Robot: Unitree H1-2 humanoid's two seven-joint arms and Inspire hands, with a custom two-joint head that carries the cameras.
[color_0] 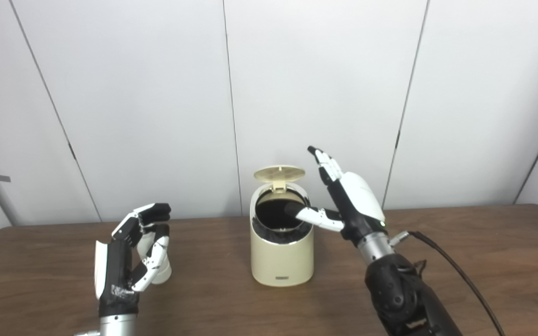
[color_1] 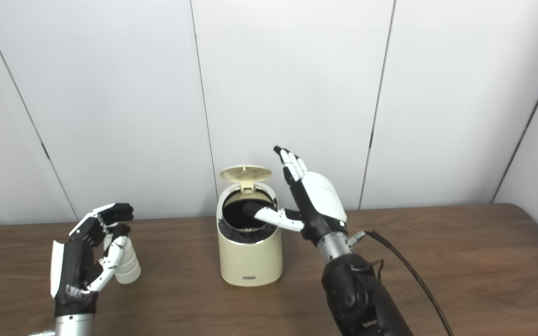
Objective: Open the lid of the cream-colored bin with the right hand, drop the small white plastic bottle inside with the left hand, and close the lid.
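Bright, even light from overhead. Soft shadows fall just beside the bin [color_0: 282, 252] on the table [color_0: 484, 261]. Both views are slightly soft; the bin's opening reads as featureless black.

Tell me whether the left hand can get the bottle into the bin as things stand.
Probably yes: the lid stands open, but the right hand has its thumb across the bin mouth, narrowing the left hand's drop of the bottle.

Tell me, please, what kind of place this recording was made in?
Probably a lab or test room rather than a home: a bare wooden table against plain white wall panels, holding only a cream bin and a small white bottle.
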